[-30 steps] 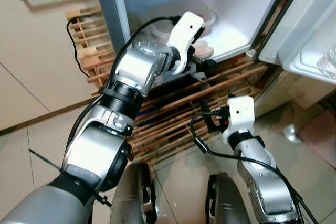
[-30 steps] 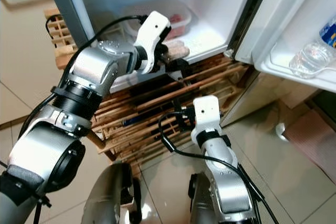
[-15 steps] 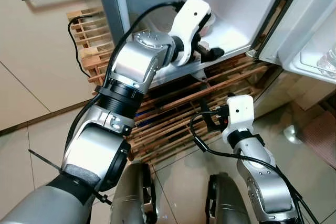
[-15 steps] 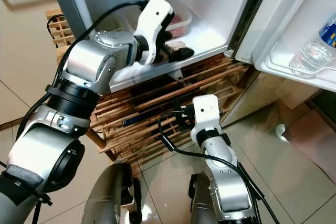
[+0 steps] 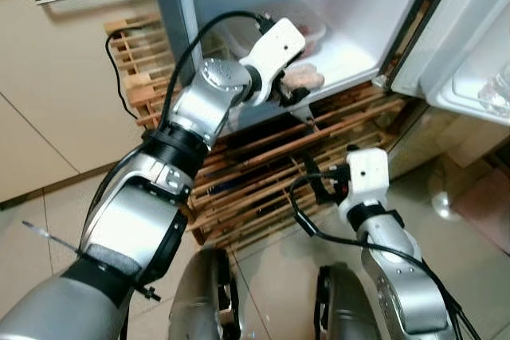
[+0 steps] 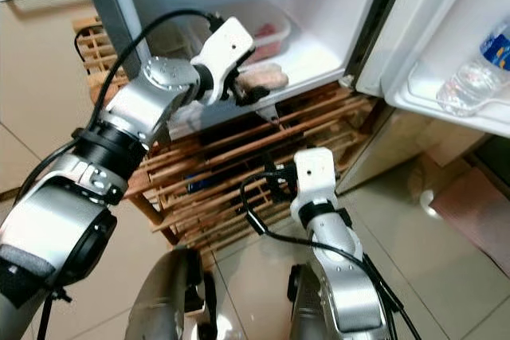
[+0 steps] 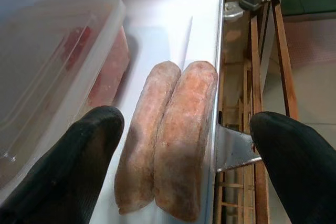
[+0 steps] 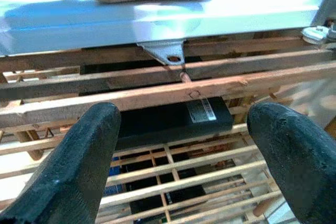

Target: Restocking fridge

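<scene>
Two pale brown sausages (image 7: 168, 145) lie side by side on the white floor of the open fridge (image 5: 355, 49), close to its front edge. My left gripper (image 7: 188, 127) is open just in front of them, one black finger on each side, touching neither. Beside the sausages stands a clear lidded box (image 7: 50, 66) with red meat inside. My right gripper (image 8: 184, 145) is open and holds nothing, held low before the wooden rack (image 8: 157, 95) under the fridge.
The fridge door (image 5: 470, 29) stands open on the right with a water bottle (image 6: 470, 77) in its shelf. The slatted wooden rack (image 5: 263, 173) carries the fridge. Beige cabinets (image 5: 56, 93) are on the left and tiled floor (image 6: 446, 276) lies below.
My left gripper reached over the fridge floor, then drew back toward the front edge. The sausages now lie free on the fridge floor. The right arm has stayed still.
</scene>
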Available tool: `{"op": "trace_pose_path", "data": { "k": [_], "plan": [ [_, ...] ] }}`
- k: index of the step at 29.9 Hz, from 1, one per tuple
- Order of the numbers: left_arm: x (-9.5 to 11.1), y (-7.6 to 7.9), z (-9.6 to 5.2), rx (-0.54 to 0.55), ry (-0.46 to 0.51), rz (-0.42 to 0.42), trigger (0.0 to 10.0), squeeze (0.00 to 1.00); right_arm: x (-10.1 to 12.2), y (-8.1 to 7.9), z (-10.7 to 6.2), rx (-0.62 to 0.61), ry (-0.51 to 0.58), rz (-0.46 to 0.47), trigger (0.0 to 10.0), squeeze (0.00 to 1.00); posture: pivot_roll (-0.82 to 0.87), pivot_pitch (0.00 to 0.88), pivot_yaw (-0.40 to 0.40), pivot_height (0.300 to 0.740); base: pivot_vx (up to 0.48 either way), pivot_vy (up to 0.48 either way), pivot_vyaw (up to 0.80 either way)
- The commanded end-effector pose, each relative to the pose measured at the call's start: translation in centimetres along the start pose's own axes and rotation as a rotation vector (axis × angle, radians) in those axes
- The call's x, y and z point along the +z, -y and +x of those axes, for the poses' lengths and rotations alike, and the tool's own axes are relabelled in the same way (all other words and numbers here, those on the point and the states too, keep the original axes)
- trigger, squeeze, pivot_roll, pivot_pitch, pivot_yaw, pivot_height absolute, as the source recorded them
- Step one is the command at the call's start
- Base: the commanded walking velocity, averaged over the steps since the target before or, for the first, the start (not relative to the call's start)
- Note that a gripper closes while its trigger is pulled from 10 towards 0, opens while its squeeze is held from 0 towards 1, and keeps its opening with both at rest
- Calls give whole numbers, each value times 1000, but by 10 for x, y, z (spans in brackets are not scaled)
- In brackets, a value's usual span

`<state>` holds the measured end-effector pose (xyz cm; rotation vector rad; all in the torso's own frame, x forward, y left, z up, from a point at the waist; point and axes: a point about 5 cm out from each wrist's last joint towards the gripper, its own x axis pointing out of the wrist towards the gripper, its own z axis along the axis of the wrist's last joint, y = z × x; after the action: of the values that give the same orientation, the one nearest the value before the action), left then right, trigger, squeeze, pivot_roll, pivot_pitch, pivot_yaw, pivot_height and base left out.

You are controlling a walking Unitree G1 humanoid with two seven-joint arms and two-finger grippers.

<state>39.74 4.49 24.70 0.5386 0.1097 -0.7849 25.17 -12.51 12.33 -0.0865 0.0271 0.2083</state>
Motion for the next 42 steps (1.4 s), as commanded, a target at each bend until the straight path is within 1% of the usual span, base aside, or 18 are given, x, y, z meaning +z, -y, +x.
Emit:
{"op": "trace_pose_path", "data": {
  "k": [1, 5, 12, 15, 18, 23, 27, 28, 34, 36, 38, 42],
  "plan": [
    [6, 0, 3, 2, 13, 31, 10000, 0, 3, 2, -5, -10, 2, 4, 10000, 0, -135, 147, 51, 642, 0, 0, 0],
    [4, 0, 6, 8, 9, 30, 10000, 0, 3, 3, -9, -22, 0, 1, 10000, 0, -154, 151, 55, 642, 0, 0, 0],
    [2, -5, 9, 40, 13, 24, 10000, 0, 3, 5, -15, -39, -10, -2, 10000, 0, -185, 158, 67, 642, 0, 0, 0],
    [2, -9, 8, 67, 15, 11, 10000, 0, 4, 4, -17, -45, -11, -2, 10000, 0, -195, 162, 73, 642, 0, 0, 0],
    [1, -10, 8, 78, 12, 16, 10000, 0, 4, 4, -18, -47, -11, -2, 10000, 0, -196, 164, 76, 642, 0, 0, 0],
    [-7, -18, 5, 128, -16, 21, 10000, 0, 4, 4, -19, -51, -18, -1, 10000, 0, -198, 166, 78, 642, 0, 0, 0],
    [-11, -19, 5, 135, -28, 22, 10000, 0, 4, 3, -21, -51, -19, 1, 10000, 0, -204, 172, 80, 642, 0, 0, 0],
    [-13, -18, 5, 130, -36, 7, 10000, 0, 5, 1, -24, -52, -18, 3, 10000, 0, -214, 186, 87, 642, 0, 0, 0],
    [-18, -18, 5, 144, -56, -12, 10000, 0, 7, -4, -36, -40, -16, 11, 10000, 0, -244, 214, 97, 642, 0, 0, 0],
    [-18, -18, 5, 144, -56, -12, 10000, 0, 7, -4, -36, -40, -16, 11, 10000, 0, -244, 214, 97, 642, 0, 0, 0],
    [-16, -19, 5, 161, -52, -32, 10000, 0, 5, -4, -43, -45, -33, 11, 10000, 0, -264, 225, 100, 642, 0, 0, 0],
    [-17, -19, 5, 164, -58, -48, 10000, 0, 5, -3, -48, -52, -42, 10, 10000, 0, -276, 234, 101, 642, 0, 0, 0]
  ]
}}
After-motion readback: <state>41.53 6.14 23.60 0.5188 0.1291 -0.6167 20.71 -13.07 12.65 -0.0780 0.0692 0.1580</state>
